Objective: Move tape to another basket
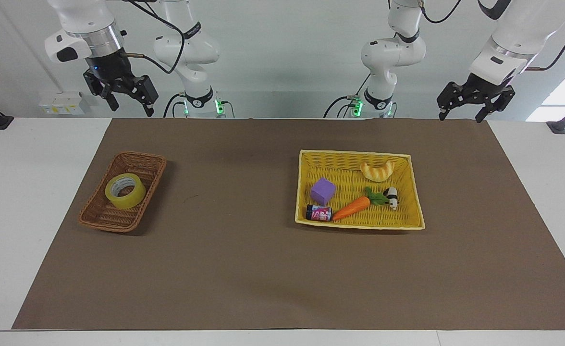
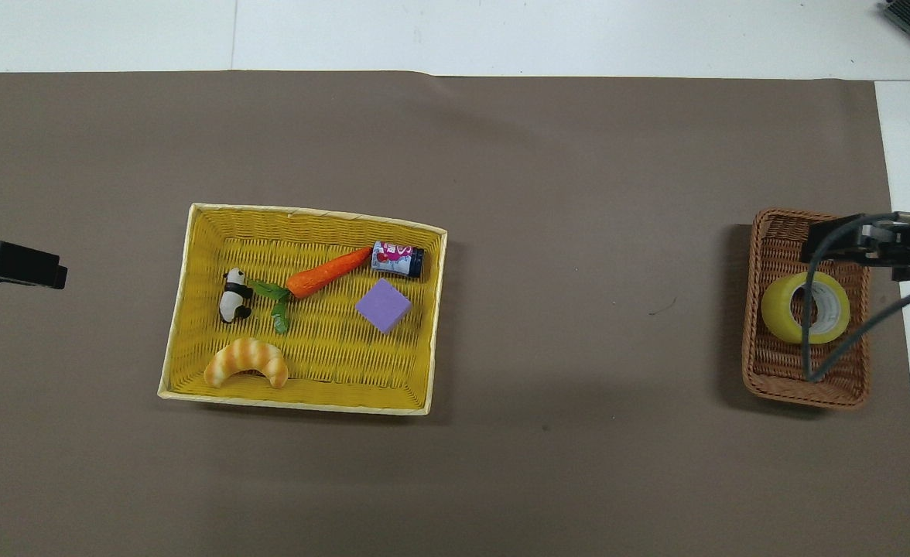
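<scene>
Toward the right arm's end of the tabletop, the right end effector hangs high in the air with its fingers spread and nothing between them, well clear of the basket below. The tape lies inside that brown basket, leaning on its woven floor near the middle, its pale core turned upward. Judged from how things lie, the move itself looks finished and the step in hand is parking the arm. To do that well, the right arm should keep its height until it is off the basket. In the overhead view its dark cable crosses the roll, so any swing should carry the cable away from the rim and not drag across it. The fingers should stay apart so nothing is pinched on the way. Nearer the middle sits the yellow tray, holding a purple cube, a small can, a carrot, a panda figure and a croissant; none of these needs touching. At the left arm's end, the left end effector waits raised over the mat's corner, fingers apart and empty.
</scene>
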`<state>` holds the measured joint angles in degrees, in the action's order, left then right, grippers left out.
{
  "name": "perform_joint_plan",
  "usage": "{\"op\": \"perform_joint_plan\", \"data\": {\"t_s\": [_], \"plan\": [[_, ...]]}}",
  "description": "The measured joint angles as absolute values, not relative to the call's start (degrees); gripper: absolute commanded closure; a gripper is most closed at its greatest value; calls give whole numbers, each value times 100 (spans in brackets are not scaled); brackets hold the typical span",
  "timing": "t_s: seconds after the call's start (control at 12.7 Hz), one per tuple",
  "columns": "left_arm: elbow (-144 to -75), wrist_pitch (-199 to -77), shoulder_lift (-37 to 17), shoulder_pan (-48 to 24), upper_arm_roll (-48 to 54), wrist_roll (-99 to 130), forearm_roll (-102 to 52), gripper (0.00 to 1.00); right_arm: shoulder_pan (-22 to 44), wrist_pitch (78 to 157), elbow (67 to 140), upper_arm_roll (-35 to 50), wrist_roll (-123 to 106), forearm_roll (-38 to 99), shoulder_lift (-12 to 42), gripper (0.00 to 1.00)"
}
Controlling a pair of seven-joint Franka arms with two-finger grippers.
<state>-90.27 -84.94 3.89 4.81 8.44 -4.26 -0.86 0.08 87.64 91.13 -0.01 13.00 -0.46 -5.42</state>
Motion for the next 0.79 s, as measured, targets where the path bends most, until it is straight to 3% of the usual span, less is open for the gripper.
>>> {"op": "perform_joint_plan", "data": {"t_s": [0.79], "plan": [[-9026, -8476, 431, 487, 722, -422, -86, 0, -45, 8291, 8808, -31, 718, -154, -520, 0]]}}
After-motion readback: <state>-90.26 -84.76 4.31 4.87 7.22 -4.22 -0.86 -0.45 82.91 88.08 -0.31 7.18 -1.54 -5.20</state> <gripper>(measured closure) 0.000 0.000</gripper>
